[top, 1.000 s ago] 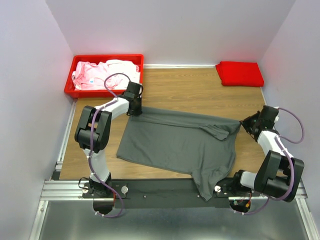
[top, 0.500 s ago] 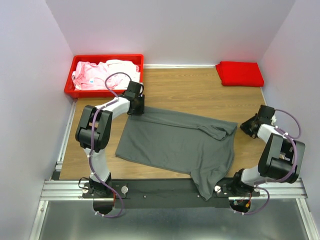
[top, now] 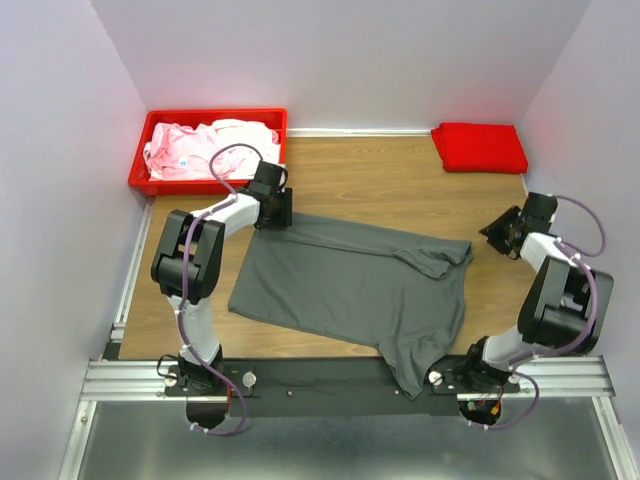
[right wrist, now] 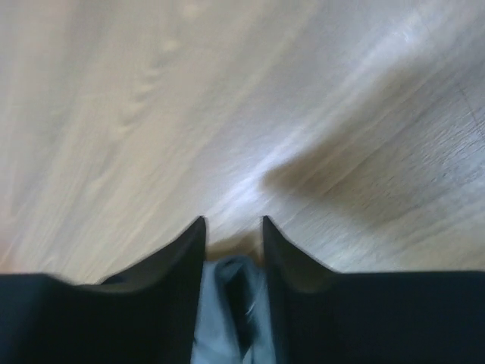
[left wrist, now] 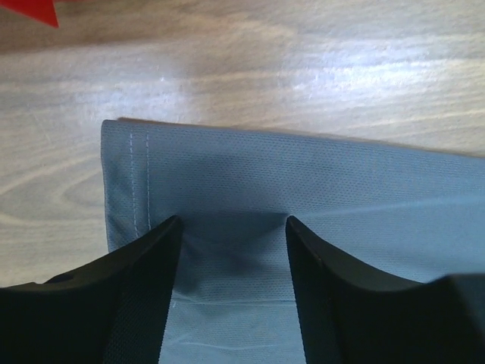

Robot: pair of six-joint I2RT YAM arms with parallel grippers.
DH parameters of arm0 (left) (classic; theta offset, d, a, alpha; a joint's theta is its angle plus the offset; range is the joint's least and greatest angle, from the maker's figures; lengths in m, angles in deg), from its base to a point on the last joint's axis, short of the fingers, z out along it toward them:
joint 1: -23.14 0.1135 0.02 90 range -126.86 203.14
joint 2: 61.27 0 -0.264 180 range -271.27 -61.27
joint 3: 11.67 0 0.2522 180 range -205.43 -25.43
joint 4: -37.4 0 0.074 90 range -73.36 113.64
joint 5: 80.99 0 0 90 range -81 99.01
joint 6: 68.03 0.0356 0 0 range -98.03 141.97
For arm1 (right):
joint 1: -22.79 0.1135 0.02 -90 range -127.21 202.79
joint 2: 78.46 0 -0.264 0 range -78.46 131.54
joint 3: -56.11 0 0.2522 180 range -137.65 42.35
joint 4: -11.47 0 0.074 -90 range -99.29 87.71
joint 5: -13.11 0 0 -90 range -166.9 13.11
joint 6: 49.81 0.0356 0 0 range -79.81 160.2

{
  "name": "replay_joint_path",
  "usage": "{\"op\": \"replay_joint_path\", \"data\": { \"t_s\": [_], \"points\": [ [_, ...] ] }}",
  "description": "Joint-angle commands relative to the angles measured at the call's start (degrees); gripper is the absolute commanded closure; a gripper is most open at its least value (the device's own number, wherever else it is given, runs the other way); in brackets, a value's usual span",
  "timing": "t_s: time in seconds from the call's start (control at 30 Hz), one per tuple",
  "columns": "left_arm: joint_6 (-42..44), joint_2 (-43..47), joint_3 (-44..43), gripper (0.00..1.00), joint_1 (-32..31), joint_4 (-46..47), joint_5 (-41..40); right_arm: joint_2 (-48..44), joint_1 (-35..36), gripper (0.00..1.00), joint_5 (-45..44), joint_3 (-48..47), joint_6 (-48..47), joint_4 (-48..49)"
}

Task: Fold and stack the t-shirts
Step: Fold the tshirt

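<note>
Grey shirt (top: 350, 290) lies spread on the surface (top: 400, 185). Left fingers (left wrist: 140, 296) stand released astride its hem. Right fingers (right wrist: 170, 273) are parted with cloth glimpsed between them, but clear of it, so lifting away should not drag the sleeve.

Top camera: high over the near edge, looking steeply down on the whole table (top: 400, 180). Wrist cameras: close, angled down onto it. Top and left wrist share a corner of the dark grey t-shirt (top: 350, 285).
</note>
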Motion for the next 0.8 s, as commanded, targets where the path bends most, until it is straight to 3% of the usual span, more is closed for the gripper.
{"op": "replay_joint_path", "data": {
  "t_s": [0.0,0.13,0.23,0.4,0.77],
  "points": [
    [-0.8,2.9,2.4,0.34,0.3,-1.3,-0.1,-9.9,-0.1,0.53,4.5,0.3,-2.6,-1.4],
    [-1.1,6.3,3.5,0.34,0.3,0.7,-0.1,-11.8,3.4,0.52,12.6,0.6,-2.5,-1.4],
    [-1.1,5.3,3.2,0.35,0.3,0.1,0.2,-10.1,4.6,0.6,17.4,2.4,-0.4,-1.5],
    [-1.1,3.6,3.5,0.37,0.2,0.1,0.4,-7.4,4.5,0.82,13.4,6.1,1.4,-1.3],
    [-1.4,1.1,3.5,0.38,0.3,-0.7,0.5,6.3,4.4,0.84,5.7,4.6,2.1,1.2]
  ]
}}
